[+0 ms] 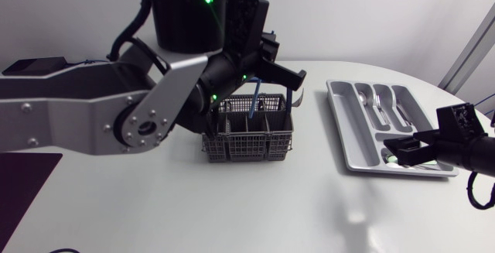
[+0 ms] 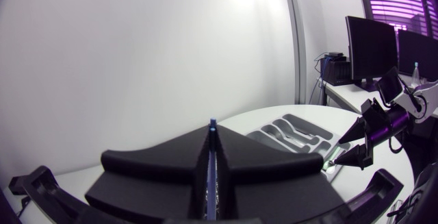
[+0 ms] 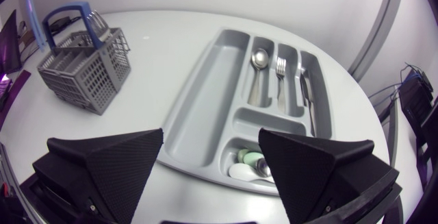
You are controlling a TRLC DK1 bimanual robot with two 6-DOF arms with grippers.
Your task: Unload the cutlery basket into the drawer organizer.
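Fingers (image 2: pixel 150 172) of L gripper (image 2: pixel 212 138) pinching a blue-handled piece (image 2: pixel 213 179) just above the basket (image 1: pixel 247 133), lower end inside it. Organizer (image 1: pixel 344 121), well right of basket, already has spoon (image 3: pixel 259 59), fork (image 3: pixel 280 66), knife (image 3: pixel 306 94). R gripper (image 3: pixel 212 172) spread, empty, also well right of basket. Prob. late stage; whether more is left in basket, can't tell.

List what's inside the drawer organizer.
The drawer organizer holds a spoon, a fork and a knife in separate slots; green and white pieces sit in the end compartment, partly covered by the right end effector. Widest slot is bare.
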